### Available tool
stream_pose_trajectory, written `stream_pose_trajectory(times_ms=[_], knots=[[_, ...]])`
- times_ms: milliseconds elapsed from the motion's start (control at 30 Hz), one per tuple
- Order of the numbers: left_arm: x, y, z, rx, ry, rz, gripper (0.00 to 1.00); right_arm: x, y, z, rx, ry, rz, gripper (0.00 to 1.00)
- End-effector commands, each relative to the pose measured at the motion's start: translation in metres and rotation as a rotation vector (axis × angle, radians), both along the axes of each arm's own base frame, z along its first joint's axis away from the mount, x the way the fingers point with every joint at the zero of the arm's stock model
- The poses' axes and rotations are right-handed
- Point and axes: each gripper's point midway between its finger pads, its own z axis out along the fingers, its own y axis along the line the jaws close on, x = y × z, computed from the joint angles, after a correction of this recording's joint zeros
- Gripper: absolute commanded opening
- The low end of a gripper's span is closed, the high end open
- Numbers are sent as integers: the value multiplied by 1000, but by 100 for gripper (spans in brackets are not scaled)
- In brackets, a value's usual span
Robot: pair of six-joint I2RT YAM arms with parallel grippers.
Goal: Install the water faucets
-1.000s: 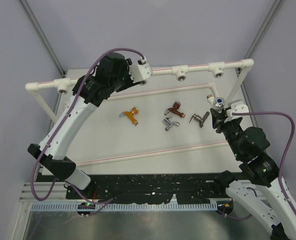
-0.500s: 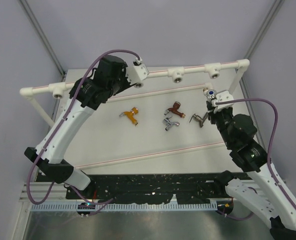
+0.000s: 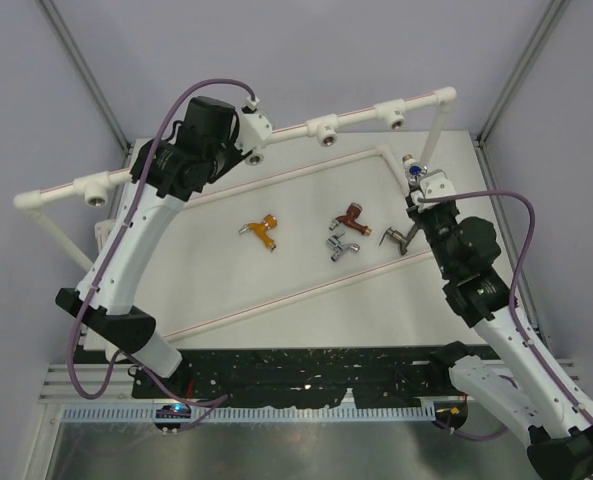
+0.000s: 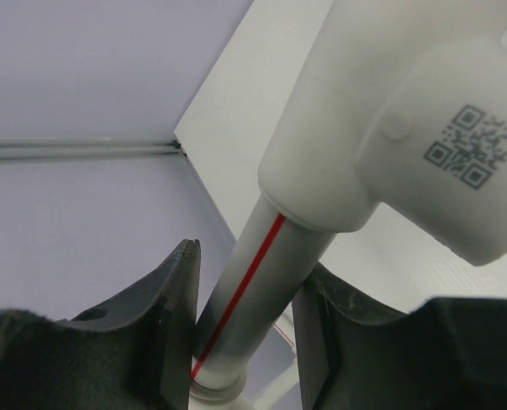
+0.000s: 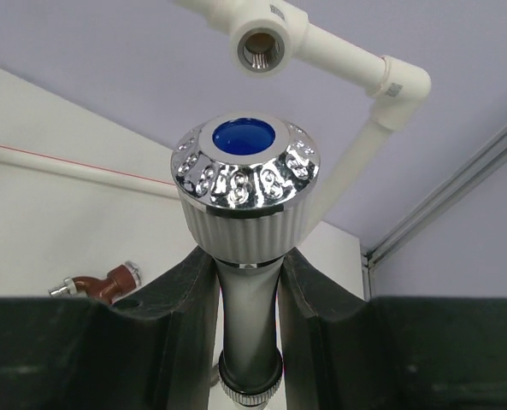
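Here the left claw is closed around the red-striped top rail of the white pipe frame, just beside a tee socket bearing a QR code. The right claw grips the white faucet by its stem, upright, with the chrome knob and blue cap on top, below another tee socket. On the table lie the orange-gold faucet, copper-brown faucet, chrome faucet and dark bronze-grey faucet.
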Motion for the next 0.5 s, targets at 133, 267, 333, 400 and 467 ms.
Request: stream_pose_trajectory(times_ms=[133,267,333,400,467], knots=[[-5,26,-9,-157,4,269,23,10,-4,41,-7,-291,2,5],[-8,23,-22,-168,20,254,26,10,9,46,-90,-348,70,5],[-8,24,-26,-157,26,257,26,14,11,50,-104,-369,68,5],[-7,22,-29,-159,34,253,26,16,18,53,-138,-399,105,5],[-4,18,-31,-167,42,244,26,20,21,55,-188,-421,111,5]])
